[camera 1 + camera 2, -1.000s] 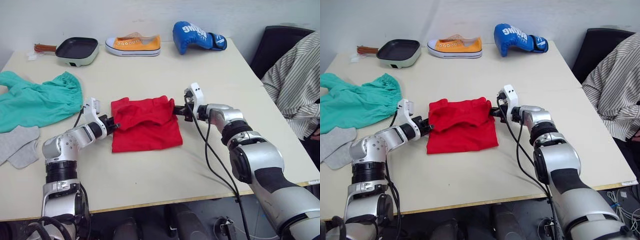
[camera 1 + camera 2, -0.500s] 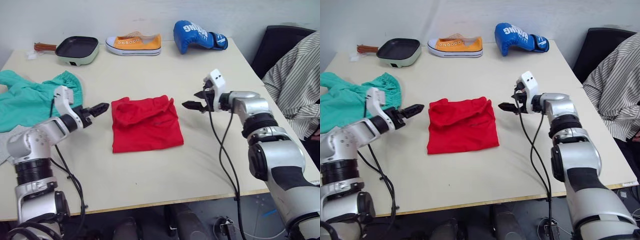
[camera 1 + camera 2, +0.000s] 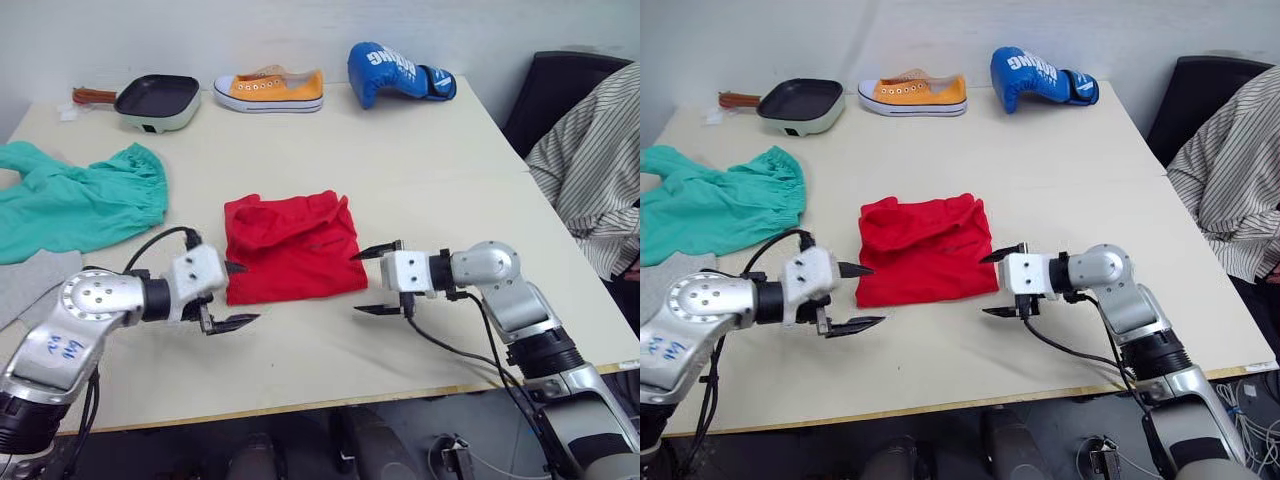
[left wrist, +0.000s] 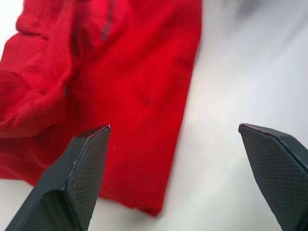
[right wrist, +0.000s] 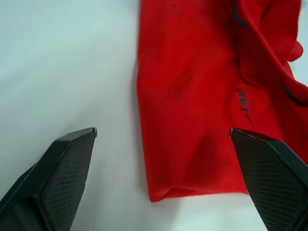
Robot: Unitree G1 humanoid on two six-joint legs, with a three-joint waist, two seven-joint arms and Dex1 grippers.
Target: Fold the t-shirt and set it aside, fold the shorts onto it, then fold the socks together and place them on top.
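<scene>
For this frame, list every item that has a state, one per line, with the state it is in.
t-shirt: folded into a rough rectangle, flat on the table, not held.
shorts: unfolded, crumpled at the table's left side.
socks: lying loose by the left edge, not paired.
left gripper: open, empty, at the t-shirt's near left corner.
right gripper: open, empty, at the t-shirt's near right corner.

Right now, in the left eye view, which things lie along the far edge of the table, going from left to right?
Frying pan → orange shoe → blue boxing glove.
</scene>
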